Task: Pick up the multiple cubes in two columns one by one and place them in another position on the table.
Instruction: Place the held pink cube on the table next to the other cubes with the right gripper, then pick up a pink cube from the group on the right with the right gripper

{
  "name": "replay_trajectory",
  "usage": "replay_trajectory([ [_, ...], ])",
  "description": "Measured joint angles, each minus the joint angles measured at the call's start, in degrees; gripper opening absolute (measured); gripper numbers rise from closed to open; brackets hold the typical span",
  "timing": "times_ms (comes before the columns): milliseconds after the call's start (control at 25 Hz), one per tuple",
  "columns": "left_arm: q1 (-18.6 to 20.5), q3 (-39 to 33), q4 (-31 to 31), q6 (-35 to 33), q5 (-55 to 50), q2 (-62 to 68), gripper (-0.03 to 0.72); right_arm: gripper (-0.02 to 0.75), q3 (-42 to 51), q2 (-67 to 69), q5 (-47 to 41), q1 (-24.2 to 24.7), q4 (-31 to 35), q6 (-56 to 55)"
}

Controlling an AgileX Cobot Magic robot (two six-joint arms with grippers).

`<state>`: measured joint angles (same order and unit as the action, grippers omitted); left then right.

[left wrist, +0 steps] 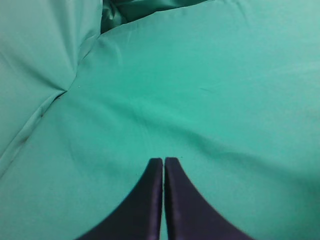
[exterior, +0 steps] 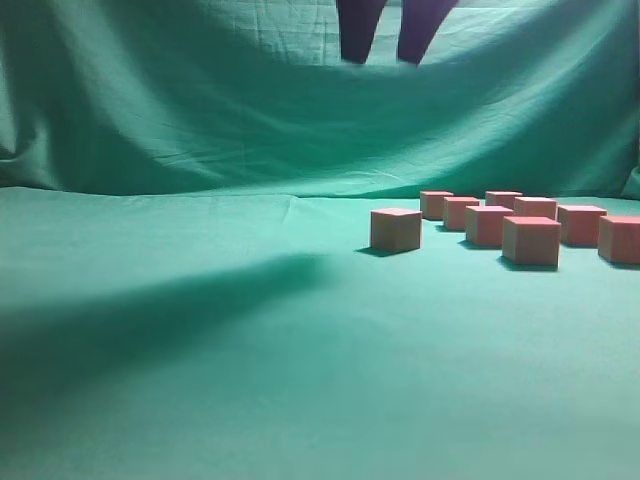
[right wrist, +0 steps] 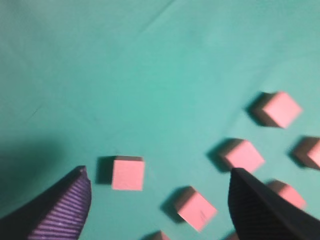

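We see the table [exterior: 200, 380] as a broad flat sheet of smooth teal-green cloth, with a soft dark shadow lying across its left half in the exterior view. Behind it a creased green drape [exterior: 200, 110] hangs upright and fills the background; nothing else of the room shows. The cubes [exterior: 490, 224] sit on the table's right side, nine of them countable in the exterior view: one cube [exterior: 396, 229] stands apart on the left of the group, the others in rough rows behind and to its right, each separate from its neighbours. The right gripper [exterior: 388, 48] hangs high above the table, well clear of the cubes, its two dark fingers spread wide with nothing between them; the right wrist view looks down past both fingers at several cubes scattered on the cloth, slightly blurred. The left gripper [left wrist: 163, 162] has its fingertips pressed together, holding nothing, over bare cloth. In that view we note a fold where the flat cloth meets the drape at the upper left, and no cubes.
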<state>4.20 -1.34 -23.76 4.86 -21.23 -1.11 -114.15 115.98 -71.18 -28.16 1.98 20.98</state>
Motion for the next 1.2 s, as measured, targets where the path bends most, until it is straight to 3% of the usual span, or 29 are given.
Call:
replay_trajectory([
  [160, 0.0, 0.0, 0.0, 0.0, 0.0, 0.0, 0.0, 0.559, 2.8, -8.1, -0.1, 0.2, -7.7, -9.7],
  [280, 0.0, 0.0, 0.0, 0.0, 0.0, 0.0, 0.0, 0.559, 9.1, -15.9, -0.1, 2.5, -9.4, -15.8],
  [600, 0.0, 0.0, 0.0, 0.0, 0.0, 0.0, 0.0, 0.559, 34.3, -33.3, -0.5, 17.0, -9.4, -26.9],
  [720, 0.0, 0.0, 0.0, 0.0, 0.0, 0.0, 0.0, 0.559, 43.4, -36.9, 0.8, 19.8, -9.4, -29.4],
  [1000, 0.0, 0.0, 0.0, 0.0, 0.0, 0.0, 0.0, 0.559, 61.5, -38.0, 14.4, 20.2, -4.4, -30.9],
  [1200, 0.0, 0.0, 0.0, 0.0, 0.0, 0.0, 0.0, 0.559, 67.2, -34.9, 25.9, 20.2, -3.7, -30.9],
])
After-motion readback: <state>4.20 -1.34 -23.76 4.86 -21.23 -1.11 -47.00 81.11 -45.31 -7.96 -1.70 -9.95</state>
